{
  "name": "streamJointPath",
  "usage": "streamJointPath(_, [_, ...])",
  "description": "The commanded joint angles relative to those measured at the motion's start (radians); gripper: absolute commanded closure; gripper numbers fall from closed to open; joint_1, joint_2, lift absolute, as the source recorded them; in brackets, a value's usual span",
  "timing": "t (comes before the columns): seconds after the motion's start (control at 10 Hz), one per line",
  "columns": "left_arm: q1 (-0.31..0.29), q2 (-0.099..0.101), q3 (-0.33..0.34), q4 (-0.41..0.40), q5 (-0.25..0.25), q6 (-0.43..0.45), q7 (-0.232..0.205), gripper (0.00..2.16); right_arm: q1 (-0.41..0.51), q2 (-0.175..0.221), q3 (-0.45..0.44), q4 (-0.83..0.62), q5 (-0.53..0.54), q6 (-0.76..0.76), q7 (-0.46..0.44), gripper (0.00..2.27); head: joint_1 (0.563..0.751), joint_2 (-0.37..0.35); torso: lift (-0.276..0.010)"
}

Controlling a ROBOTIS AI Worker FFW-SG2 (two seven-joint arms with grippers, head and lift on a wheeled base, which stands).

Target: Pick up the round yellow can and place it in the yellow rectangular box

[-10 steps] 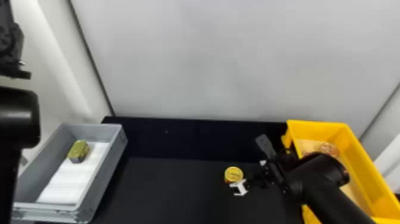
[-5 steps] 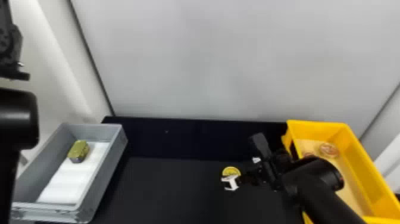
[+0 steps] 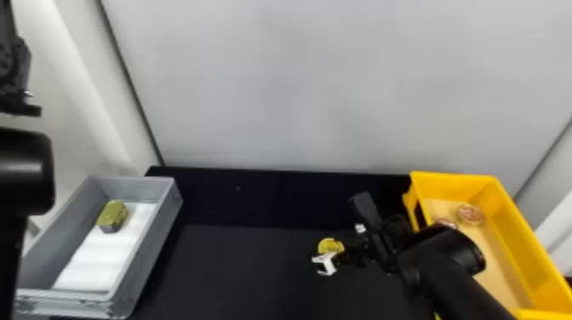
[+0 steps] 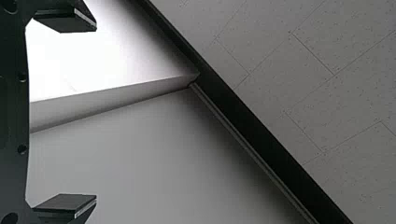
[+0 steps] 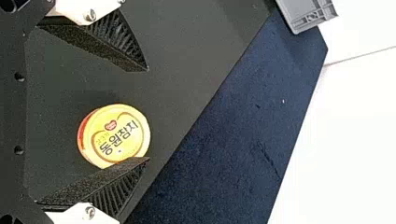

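Table (image 3: 238, 268) under can (image 3: 330, 245), yellow box (image 3: 457, 184) (plus bin (image 3: 138, 264))

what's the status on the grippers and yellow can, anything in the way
Right gripper open, yellow can below its fingers, ungripped. Left gripper open, off left. Yellow box wall probably needs clearing.

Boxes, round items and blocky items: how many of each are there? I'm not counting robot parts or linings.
Boxes: 2 (grey box, yellow box)
Round items: 3 (yellow can; in the yellow box, a reddish disc and a second disc)
Blocky items: 1 (greenish-yellow block in the grey box)
Total: 6
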Motion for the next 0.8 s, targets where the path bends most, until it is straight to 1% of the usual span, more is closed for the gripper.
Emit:
streamJointPath(0.0, [0.002, -0.003, -0.001, 0.0, 0.0, 0.0, 0.001, 0.0, -0.008, -0.018, 0.01, -0.005, 0.036, -0.006, -0.002, 0.1, 0.663, 0.054, -0.01])
streamJointPath(0.1, [0.002, -0.004, -0.001, 0.0, 0.0, 0.0, 0.001, 0.0, -0.013, -0.021, 0.012, -0.005, 0.058, -0.02, -0.003, 0.1, 0.663, 0.054, -0.01])
streamJointPath(0.3, [0.002, -0.006, -0.001, 0.0, 0.0, -0.001, 0.001, 0.0, -0.018, -0.025, 0.013, -0.002, 0.062, -0.022, -0.003, 0.1, 0.663, 0.054, -0.01])
streamJointPath(0.7, [0.002, -0.007, -0.001, 0.003, 0.0, -0.009, 0.001, 0.0, -0.018, -0.015, 0.016, 0.033, 0.062, -0.018, -0.002, 0.1, 0.663, 0.054, -0.01])
